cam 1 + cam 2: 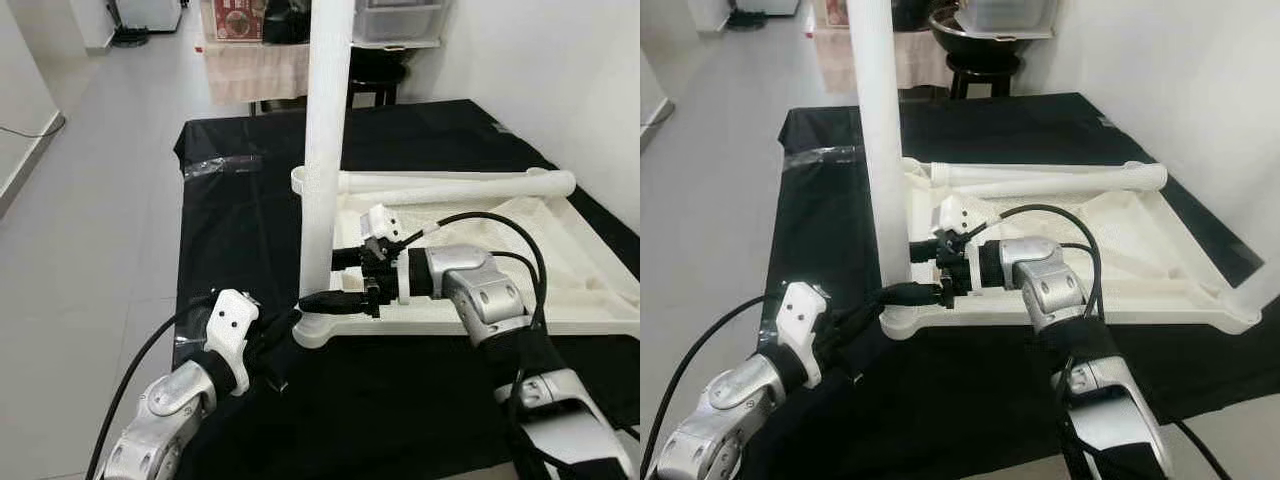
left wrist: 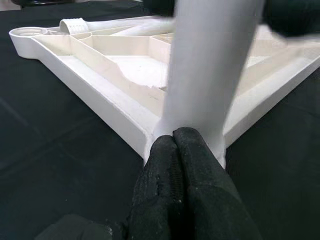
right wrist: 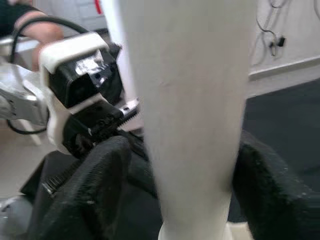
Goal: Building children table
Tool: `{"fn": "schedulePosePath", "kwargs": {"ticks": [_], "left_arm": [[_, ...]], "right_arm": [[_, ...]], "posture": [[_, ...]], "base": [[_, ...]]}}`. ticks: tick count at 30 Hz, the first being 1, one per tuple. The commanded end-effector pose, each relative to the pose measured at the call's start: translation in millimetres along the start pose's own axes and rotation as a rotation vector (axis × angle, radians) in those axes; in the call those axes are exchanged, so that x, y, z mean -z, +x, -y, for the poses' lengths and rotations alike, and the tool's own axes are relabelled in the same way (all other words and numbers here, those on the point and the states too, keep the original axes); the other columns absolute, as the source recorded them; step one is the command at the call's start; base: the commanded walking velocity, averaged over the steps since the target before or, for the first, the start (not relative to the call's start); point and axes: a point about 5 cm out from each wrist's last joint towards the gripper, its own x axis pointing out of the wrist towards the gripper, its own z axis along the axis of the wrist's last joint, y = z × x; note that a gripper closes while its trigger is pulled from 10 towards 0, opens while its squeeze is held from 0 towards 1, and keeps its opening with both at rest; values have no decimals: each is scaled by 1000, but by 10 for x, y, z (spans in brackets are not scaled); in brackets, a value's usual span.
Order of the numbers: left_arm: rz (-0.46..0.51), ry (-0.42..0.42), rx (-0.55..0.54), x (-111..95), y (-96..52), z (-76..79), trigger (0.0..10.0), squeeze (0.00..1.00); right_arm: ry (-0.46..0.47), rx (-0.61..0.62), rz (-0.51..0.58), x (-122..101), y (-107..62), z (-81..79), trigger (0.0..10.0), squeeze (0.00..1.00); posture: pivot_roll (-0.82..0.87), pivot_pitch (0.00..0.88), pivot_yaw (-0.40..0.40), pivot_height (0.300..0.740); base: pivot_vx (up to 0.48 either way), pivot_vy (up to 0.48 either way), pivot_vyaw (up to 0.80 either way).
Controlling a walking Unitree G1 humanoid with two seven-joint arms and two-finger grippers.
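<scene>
The right end effector (image 1: 332,278) is pinching the upright white leg (image 1: 326,150) near its base — fingers either side. The left end effector (image 1: 288,325), fingers pressed together, is touching the overturned white tabletop (image 1: 580,300) at its corner socket, on the black-draped table (image 1: 230,220).

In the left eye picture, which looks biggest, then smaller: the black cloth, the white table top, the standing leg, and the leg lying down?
1. black cloth
2. white table top
3. standing leg, though it is nearer the camera
4. lying leg
</scene>
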Motion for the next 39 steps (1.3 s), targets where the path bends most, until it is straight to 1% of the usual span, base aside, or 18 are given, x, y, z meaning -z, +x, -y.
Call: {"fn": "schedulePosePath", "kwargs": {"ticks": [1,7,9,10,11,13,14,16,17,18,21,28,29,30,31,36,38,39], "left_arm": [[-6,-11,5,14,-11,27,10000,0],[-2,-15,3,6,-7,31,10000,0],[4,-19,4,-9,-7,29,10000,0],[4,-19,4,-9,-7,29,10000,0],[6,-21,4,-17,-10,27,10000,0],[7,-21,5,-23,-27,21,10000,0],[9,-22,5,-31,-33,14,10000,0],[9,-22,5,-31,-33,14,10000,0],[9,-23,5,-37,-37,8,10000,0],[7,-22,6,-31,-41,-2,10000,0],[9,-30,17,-30,-25,-14,10000,0],[20,-38,-6,-34,-21,-28,10000,0],[22,-38,-14,-36,-17,-28,10000,0],[23,-37,-16,-36,-12,-26,10000,0],[22,-37,-16,-35,-8,-23,10000,0],[17,-39,-5,-32,-2,-17,10000,0],[15,-42,3,-30,2,-13,10000,0],[14,-42,5,-29,4,-10,10000,0]], "right_arm": [[-14,-66,27,-28,53,-34,0,0],[-9,-48,38,43,-17,-67,0,0],[11,57,45,176,-45,-136,0,0],[11,57,45,176,-45,-136,0,0],[26,120,49,246,-37,-188,0,0],[153,414,179,344,173,-236,0,0],[239,567,129,560,306,-382,0,0],[239,567,129,560,306,-382,0,0],[287,664,83,692,378,-497,0,0],[255,683,116,596,354,-475,0,0],[215,651,121,538,301,-384,0,0],[197,610,102,496,355,-441,0,0],[201,606,114,470,346,-443,10000,0],[207,585,133,436,344,-462,10000,0],[197,538,144,402,346,-488,10000,1000],[138,413,138,322,332,-498,10000,1000],[96,298,139,244,278,-458,10000,1000],[53,238,129,203,234,-434,10000,843]], "posture": [[11,46,-55,740],[0,56,-57,740],[-14,71,-58,740],[-14,71,-58,740],[-14,71,-58,740],[-23,86,-68,740],[-24,90,-64,740],[-24,90,-64,740],[-22,94,-61,740],[-53,91,-36,740],[-31,84,-51,740],[-34,79,-62,740],[-28,76,-62,740],[-26,76,-63,740],[-25,75,-63,740],[-23,73,-60,740],[-22,71,-59,740],[-16,70,-61,740]], "base": [[0,0,0],[0,0,0],[0,0,0],[0,0,0],[0,0,0],[0,0,0],[0,0,0],[0,0,0],[0,0,0],[0,0,0],[0,0,0],[0,0,0],[0,0,0],[0,0,0],[0,0,0],[0,0,0],[0,0,0],[0,0,0]]}}
